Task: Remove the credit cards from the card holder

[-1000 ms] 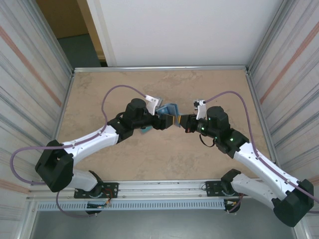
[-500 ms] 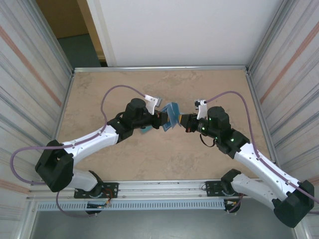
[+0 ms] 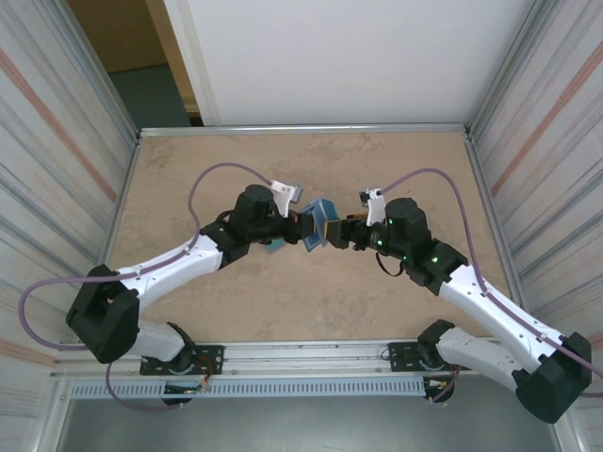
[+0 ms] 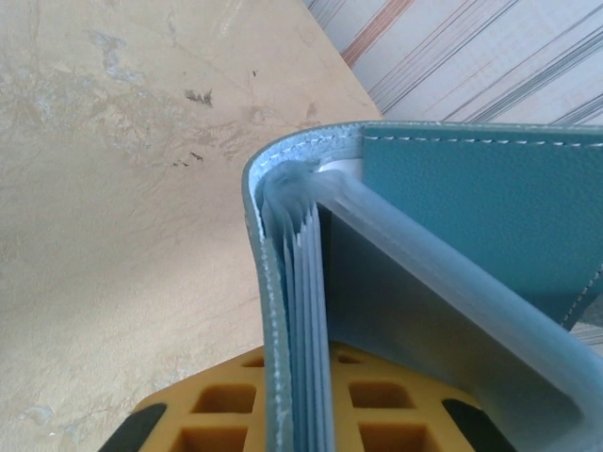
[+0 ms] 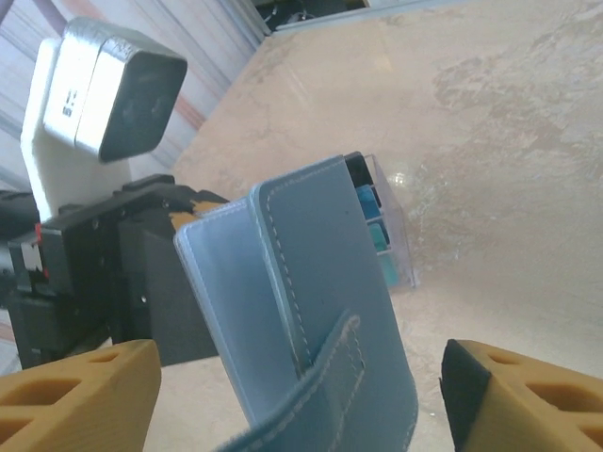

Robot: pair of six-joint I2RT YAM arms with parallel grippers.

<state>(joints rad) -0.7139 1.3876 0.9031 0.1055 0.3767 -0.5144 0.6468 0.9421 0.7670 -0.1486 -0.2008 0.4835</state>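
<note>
— What filled the room from where you stood?

— A beige, marbled table (image 3: 188, 179) fenced by pale walls (image 3: 57, 141), striped at the sides; the left arm (image 3: 179, 266) and the right arm (image 3: 482, 303) reached in from the near edge and met nose to nose over its middle.

— And the card holder?

— The card holder (image 3: 322, 222) hung between the two of them, up off the tabletop; it stood on edge and partly open, teal-blue leather outside, paler pocket leaves fanned inside.

— Who had hold of it?

— The left gripper (image 4: 300, 369); its yellow fingers (image 4: 217, 414) were drawn in on the pocket leaves, one finger to either side, clamped on them.

— The other one?

— The right gripper (image 5: 297, 369) stood with its jaws wide apart; the card holder's outer flap and its strap (image 5: 283, 419) sat in the gap; I saw neither finger touching it, and it gripped nothing.

— Any cards?

— The credit cards (image 5: 372, 221) lay down on the table beyond the card holder, near the left arm; black, blue and teal edges were stacked with something clear around or against them, I couldn't tell which; whether any sat in the pockets I couldn't tell either.
</note>
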